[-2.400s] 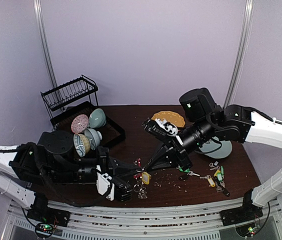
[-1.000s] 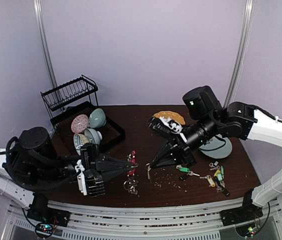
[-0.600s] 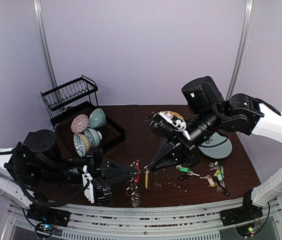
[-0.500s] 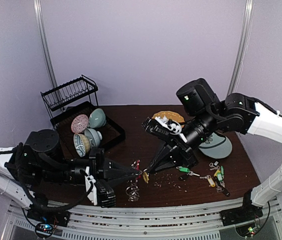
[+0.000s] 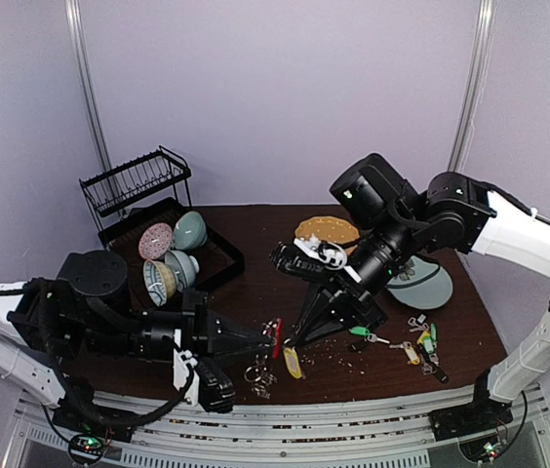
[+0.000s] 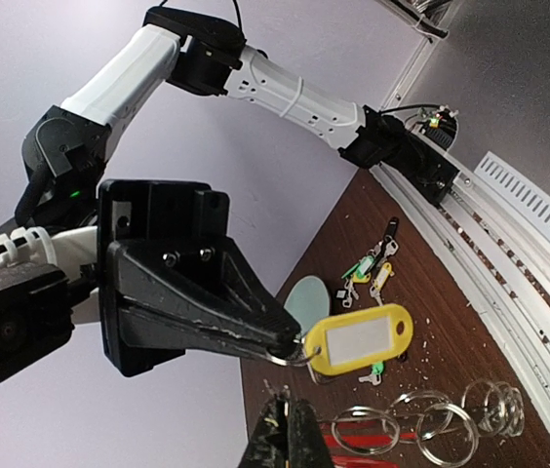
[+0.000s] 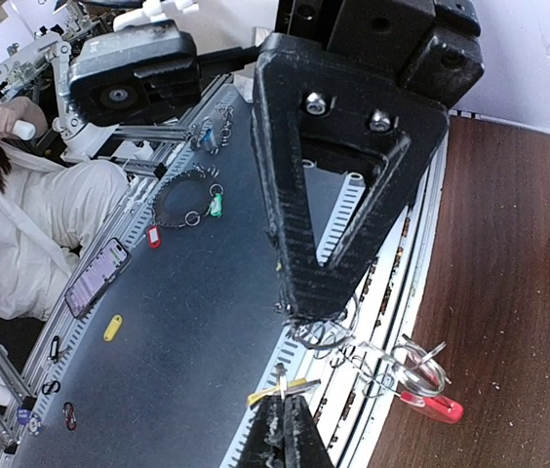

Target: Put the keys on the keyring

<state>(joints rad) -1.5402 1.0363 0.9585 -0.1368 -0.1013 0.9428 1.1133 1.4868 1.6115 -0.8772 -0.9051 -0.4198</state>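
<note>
left gripper (image 5: 266, 338): jaws pressed together on the keyring (image 5: 276, 331), gripped at its red arc, with the silver loops (image 5: 256, 373) hanging below; right gripper (image 5: 289, 342): jaws likewise closed, pinching the small ring of a yellow-tagged key (image 5: 294, 363), which dangles just beside the keyring; the two gripper tips nearly meet, but whether the key's ring touches the keyring cannot be told; other keys (image 5: 419, 341), with green, yellow and dark tags, lie scattered on the table (image 5: 260, 253) near its right front corner, well apart from both grippers; dish rack (image 5: 137, 185) at rear left: its tray holds a pink speckled plate (image 5: 155, 240) and bowls (image 5: 188, 230) standing on edge; yellow dotted plate (image 5: 327, 230) and pale teal plate (image 5: 429, 288) lie behind the right arm, partly hidden, contents not discernible.
</note>
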